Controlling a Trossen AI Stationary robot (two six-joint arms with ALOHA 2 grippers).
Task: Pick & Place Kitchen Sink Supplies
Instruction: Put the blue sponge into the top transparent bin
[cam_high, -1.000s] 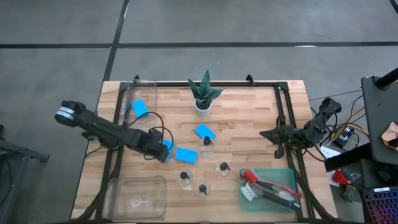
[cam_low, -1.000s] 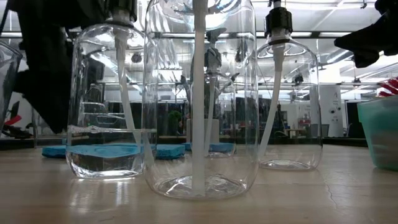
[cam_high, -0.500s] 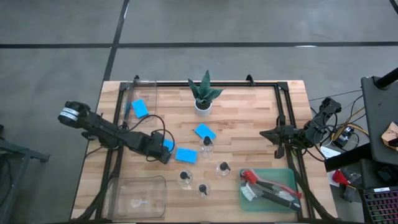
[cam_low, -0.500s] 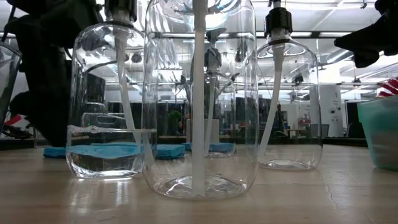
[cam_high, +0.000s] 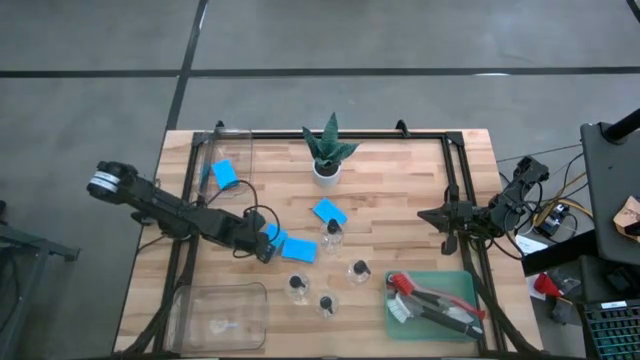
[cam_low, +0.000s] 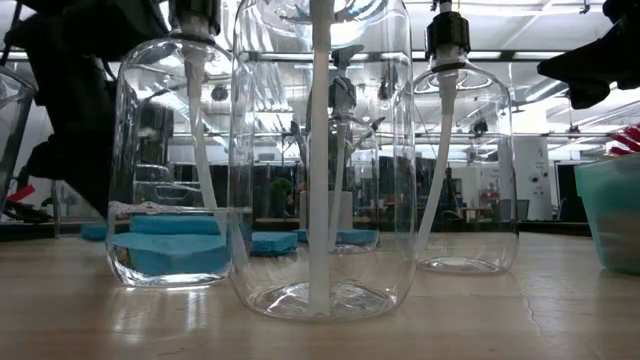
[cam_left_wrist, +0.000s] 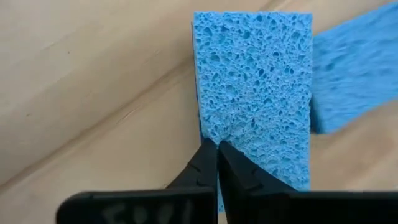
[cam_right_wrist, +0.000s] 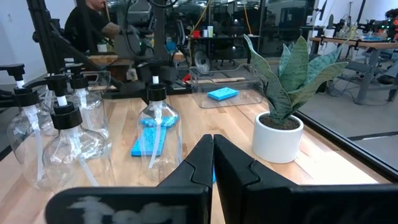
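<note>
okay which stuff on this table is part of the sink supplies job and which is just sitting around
Job:
- sponges: one gripped by the left end effector, one beside it, one mid-table, one in the back bin
- four bottles, e.g.
- brushes in the green tray

Lying about:
- plant
- front bin
- green tray
- idle right end effector

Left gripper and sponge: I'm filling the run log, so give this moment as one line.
left gripper: shut on sponge, not yet lifted | right gripper: shut, idle at right table edge | one sponge in bin
</note>
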